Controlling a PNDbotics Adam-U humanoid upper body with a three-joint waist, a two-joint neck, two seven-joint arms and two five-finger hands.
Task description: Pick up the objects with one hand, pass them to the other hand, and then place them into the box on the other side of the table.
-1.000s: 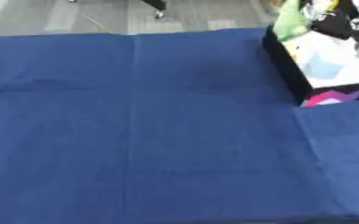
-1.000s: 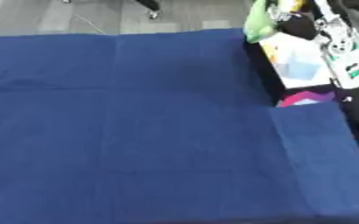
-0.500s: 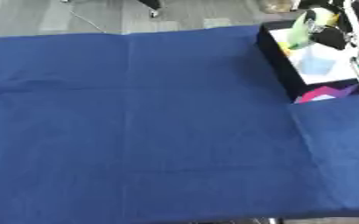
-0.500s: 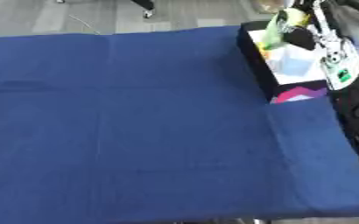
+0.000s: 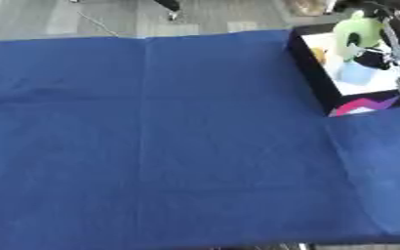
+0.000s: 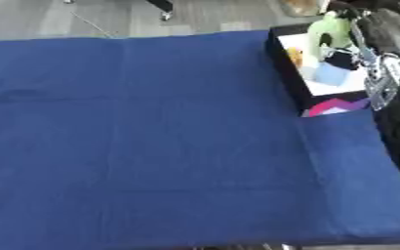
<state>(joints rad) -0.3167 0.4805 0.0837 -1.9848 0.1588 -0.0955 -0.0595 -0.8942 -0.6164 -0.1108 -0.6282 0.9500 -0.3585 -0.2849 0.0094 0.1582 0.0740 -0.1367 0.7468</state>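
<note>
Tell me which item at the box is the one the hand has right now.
The light green object, up at the box's far end under the right hand. The yellow piece and pale blue piece lie inside, untouched.

A big blue cloth (image 5: 152, 146) covers the table and fills most of the picture. It has long fold lines in it: one runs up and down a bit left of the middle, and another runs up and down on the right side. Along the top of the picture is a grey floor (image 5: 110, 17). A thin pale cable (image 5: 97, 24) lies on that floor at the upper left. A dark shape (image 5: 169, 5) stands at the top middle.
</note>
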